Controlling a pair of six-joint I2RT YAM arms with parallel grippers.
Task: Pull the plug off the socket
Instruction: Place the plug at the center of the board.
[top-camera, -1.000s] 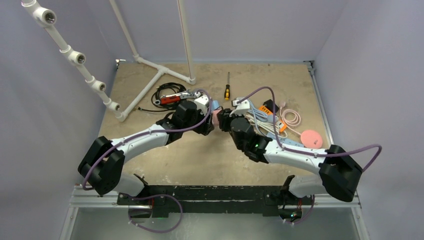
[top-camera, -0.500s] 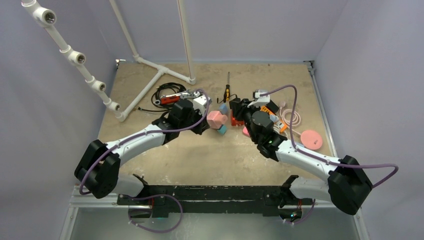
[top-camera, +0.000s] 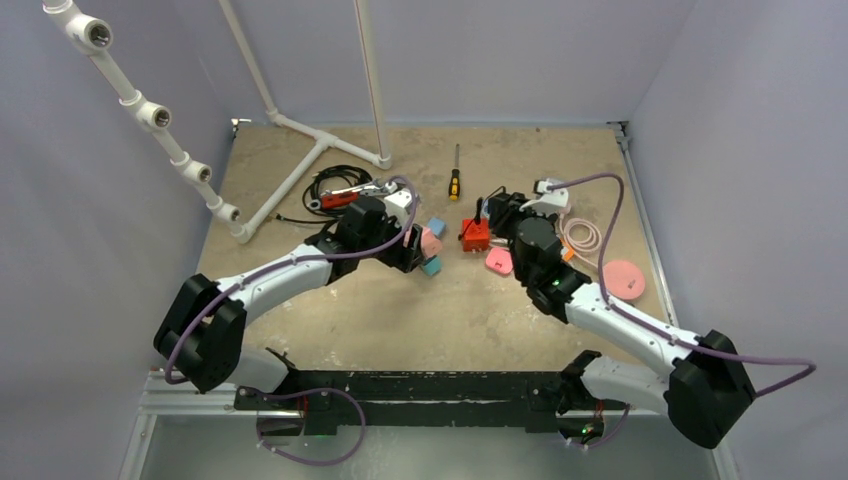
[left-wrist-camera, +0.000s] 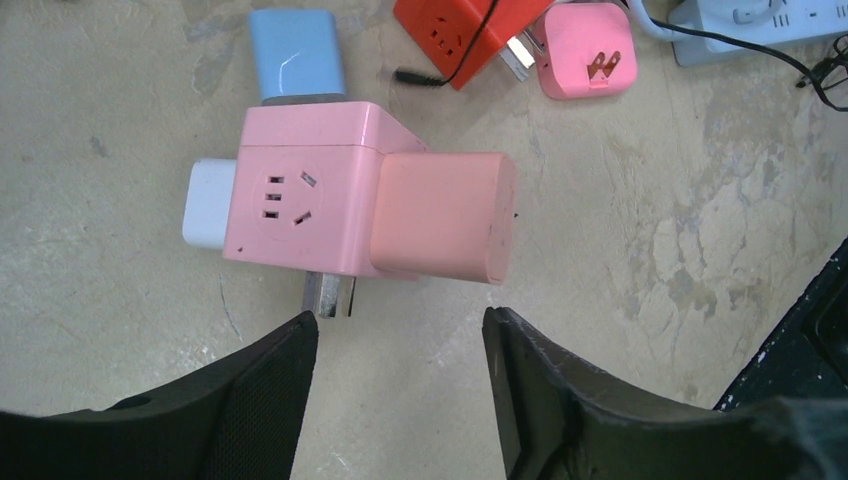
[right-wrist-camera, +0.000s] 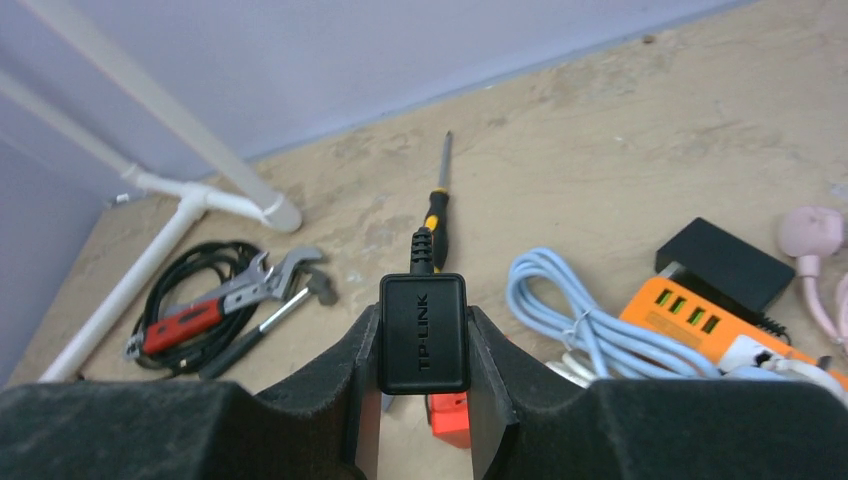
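The pink socket cube lies on the table with a salmon block, a blue one and a white one stuck to its sides. My left gripper stands open just short of it, holding nothing; from above it sits at the cube's left. My right gripper is shut on a black TP-LINK plug, held apart from the pink cube, above a red socket cube.
A loose pink plug lies beside the red cube. A screwdriver lies further back. A wrench, pliers and black cable lie by the white pipes. An orange charger, blue cord and pink disc crowd the right.
The two grippers met at the pink cube; my right arm then swung right and back with the black plug. My left gripper let go and the cube now lies on the table.
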